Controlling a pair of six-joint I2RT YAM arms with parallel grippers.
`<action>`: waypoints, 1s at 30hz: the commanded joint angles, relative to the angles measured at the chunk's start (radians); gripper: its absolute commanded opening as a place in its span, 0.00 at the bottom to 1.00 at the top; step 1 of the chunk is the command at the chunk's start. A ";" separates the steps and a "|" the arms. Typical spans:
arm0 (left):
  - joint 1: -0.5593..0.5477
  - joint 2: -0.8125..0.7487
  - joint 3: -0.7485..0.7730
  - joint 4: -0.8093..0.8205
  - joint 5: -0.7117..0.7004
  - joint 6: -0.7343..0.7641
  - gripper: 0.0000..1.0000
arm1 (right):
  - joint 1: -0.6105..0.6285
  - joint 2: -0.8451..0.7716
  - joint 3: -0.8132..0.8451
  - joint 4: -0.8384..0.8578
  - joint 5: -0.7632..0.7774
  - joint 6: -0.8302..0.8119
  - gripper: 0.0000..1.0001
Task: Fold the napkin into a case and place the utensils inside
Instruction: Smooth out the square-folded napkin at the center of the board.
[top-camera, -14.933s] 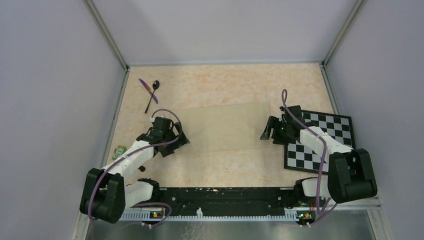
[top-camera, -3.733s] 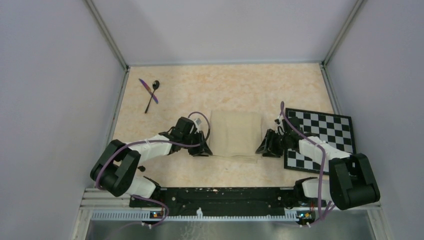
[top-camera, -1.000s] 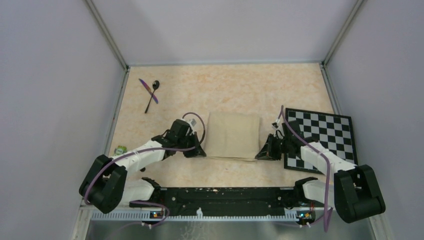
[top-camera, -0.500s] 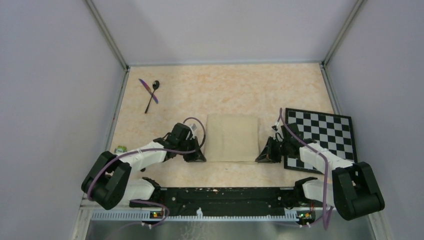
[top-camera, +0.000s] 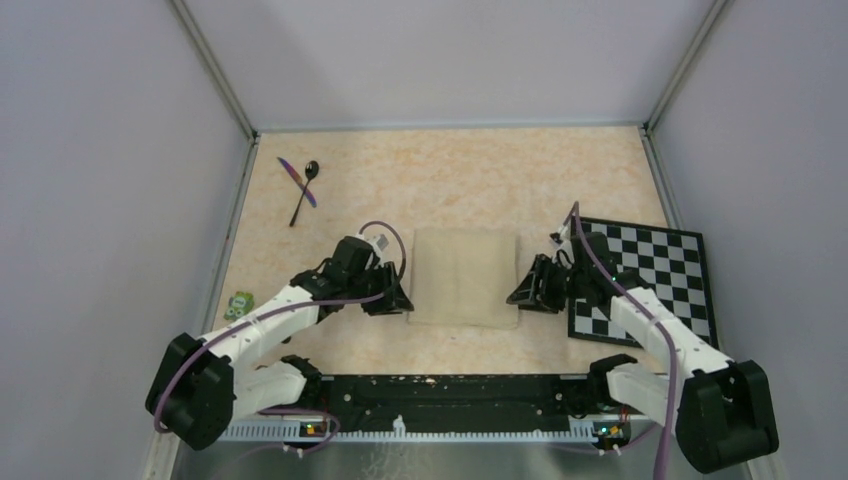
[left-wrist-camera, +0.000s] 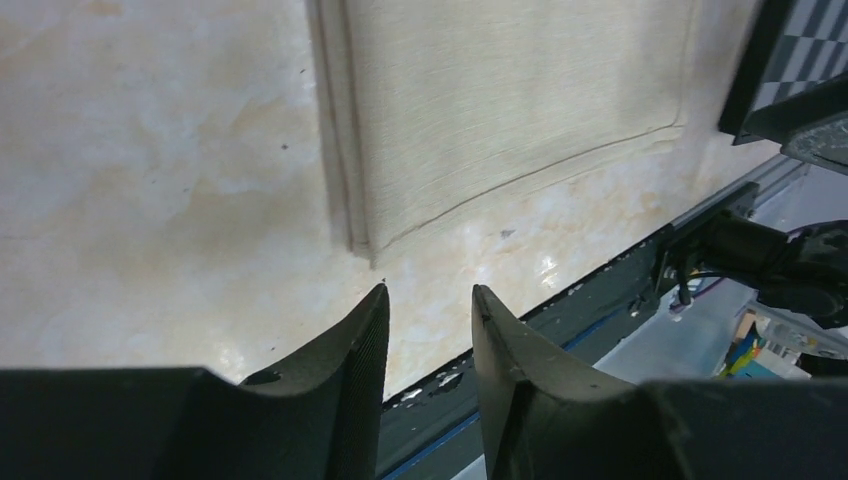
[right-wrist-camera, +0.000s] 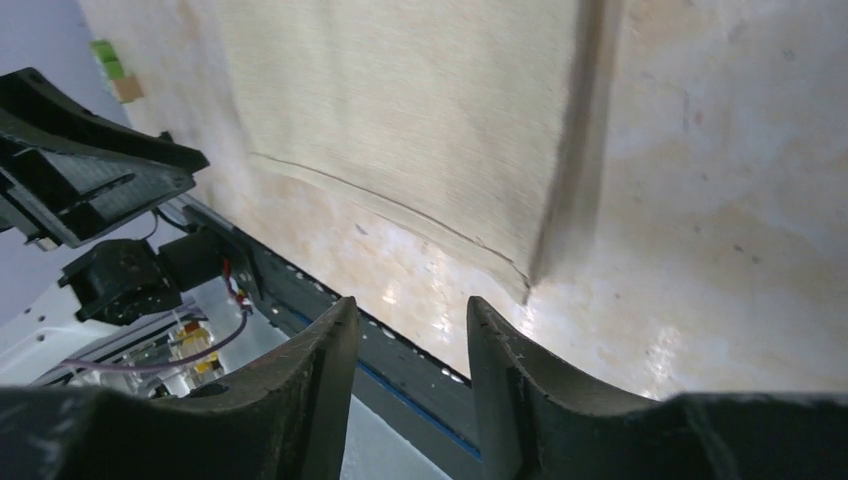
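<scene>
Now, napkin (top-camera: 463, 277): lies folded into a layered oblong at the middle of the table (top-camera: 450, 170), flat, between the two arms.
Left pincer (top-camera: 395, 300): jaws parted and empty, tips low over the bare table just beside the cloth's near left corner.
Right pincer (top-camera: 522, 293): likewise parted and gripping nothing, just off the near right corner, with the checkerboard (top-camera: 650, 265) close behind it.
Utensils: black spoon (top-camera: 299, 207) and purple knife (top-camera: 289, 171) lie crossed at the far left corner, well apart from the cloth and from both arms.
Stage, as judged: the fold looks made or nearly so; nothing is inside yet.
Risk at the corners: a fingertip that drags on withdrawal could catch the stacked edge and peel the layers apart, since nothing pins them.
Risk in the fold: the top layer's near edge bows slightly in both wrist views; soft cloth may spring or slide, leaving a crooked pocket.
Risk at the opening: which side opens cannot be told from these views; a utensil pushed at a closed edge would shove the whole case along the smooth table.
Risk at the pickup: both pieces are slim, flat on the table and touching; a pinch on one may flick or carry the other, or slip off altogether.
Risk on the right: a wide swing could nudge the checkerboard.
</scene>
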 joint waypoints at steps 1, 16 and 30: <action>0.000 0.053 0.060 0.117 0.068 0.000 0.40 | 0.005 0.104 0.064 0.123 -0.094 0.033 0.40; 0.001 0.200 -0.100 0.234 0.039 -0.018 0.29 | 0.066 0.182 -0.101 0.216 0.010 -0.003 0.36; 0.000 0.096 -0.017 0.214 0.116 -0.042 0.20 | 0.282 0.590 0.296 0.660 -0.120 0.214 0.28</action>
